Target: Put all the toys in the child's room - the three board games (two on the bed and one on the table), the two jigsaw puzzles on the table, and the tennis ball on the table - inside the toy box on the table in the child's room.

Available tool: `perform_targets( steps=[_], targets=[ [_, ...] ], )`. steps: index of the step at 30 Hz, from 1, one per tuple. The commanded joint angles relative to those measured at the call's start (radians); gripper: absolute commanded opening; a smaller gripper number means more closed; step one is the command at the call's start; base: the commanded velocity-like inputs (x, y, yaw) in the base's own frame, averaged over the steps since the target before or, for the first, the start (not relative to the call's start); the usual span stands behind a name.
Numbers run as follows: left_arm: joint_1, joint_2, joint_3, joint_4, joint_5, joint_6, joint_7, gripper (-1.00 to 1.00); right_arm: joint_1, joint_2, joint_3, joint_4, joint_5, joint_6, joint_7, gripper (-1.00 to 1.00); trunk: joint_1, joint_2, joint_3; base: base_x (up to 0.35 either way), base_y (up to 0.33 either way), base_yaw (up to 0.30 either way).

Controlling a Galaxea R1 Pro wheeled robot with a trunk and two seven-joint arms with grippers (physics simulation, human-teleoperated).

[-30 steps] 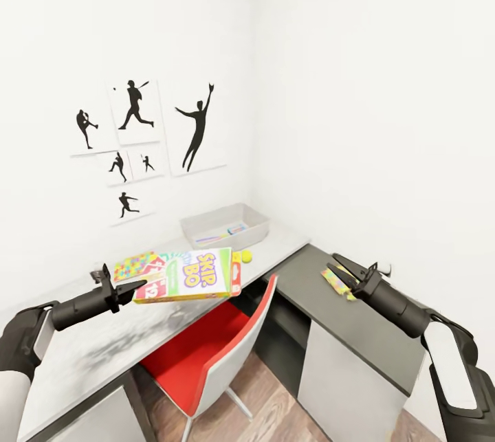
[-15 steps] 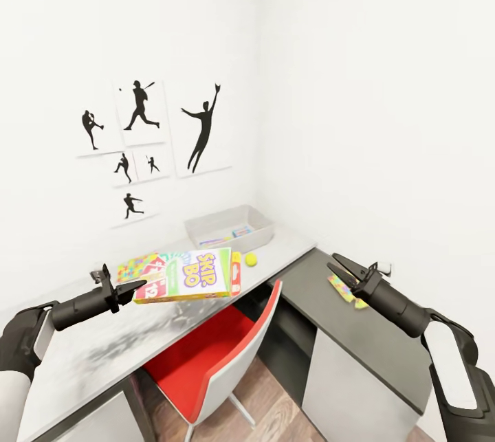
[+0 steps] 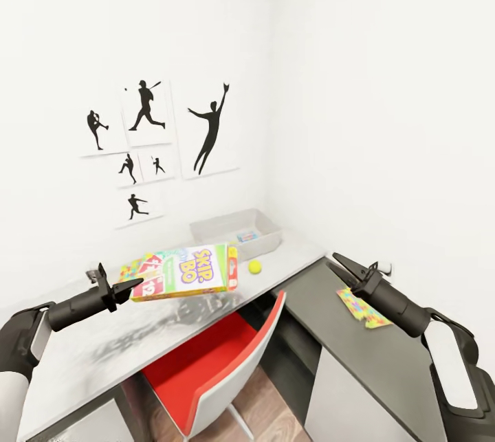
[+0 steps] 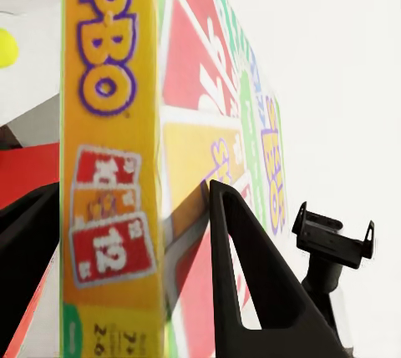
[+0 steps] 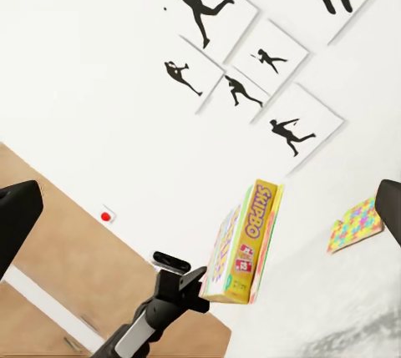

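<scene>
1. Head view: the left gripper clamps one end of the Skip-Bo board game, held flat above the grey table. The toy box sits by the corner, the tennis ball near it. The right gripper hangs with jaws parted and empty above a jigsaw puzzle.
2. Left wrist view: the fingers squeeze the game's box.
3. Right wrist view: the game is held flat in front of the wall of baseball silhouettes.

Head view looks down from above the corner worktop. Left wrist view sits tight against the box; right wrist view sees that box from afar.
</scene>
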Motion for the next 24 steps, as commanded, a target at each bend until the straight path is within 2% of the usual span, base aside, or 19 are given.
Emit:
perform_targets(
  steps=[1,11,19,24],
  targets=[
    [-0.001,0.000,0.002,0.000,0.000,0.010,-0.003,-1.00,0.000,0.000,-0.001,0.000,0.000,0.004,0.003,1.00,0.001,-0.001,-0.001,0.148,-0.209,0.282],
    [-0.001,-0.003,0.004,0.000,0.000,0.010,-0.003,-1.00,0.000,0.000,-0.001,0.001,0.000,0.006,0.003,1.00,0.001,-0.001,-0.001,0.218,-0.121,0.266],
    [-0.001,-0.004,0.004,0.000,0.000,0.009,-0.003,-1.00,0.000,0.000,0.000,0.003,0.000,0.006,0.003,1.00,0.001,-0.001,-0.001,0.212,-0.028,0.041],
    [-0.001,-0.004,0.004,0.000,0.000,0.009,-0.002,-1.00,0.000,0.000,-0.001,0.004,0.000,0.006,0.004,1.00,0.001,-0.001,-0.001,0.212,0.082,0.002]
  ],
)
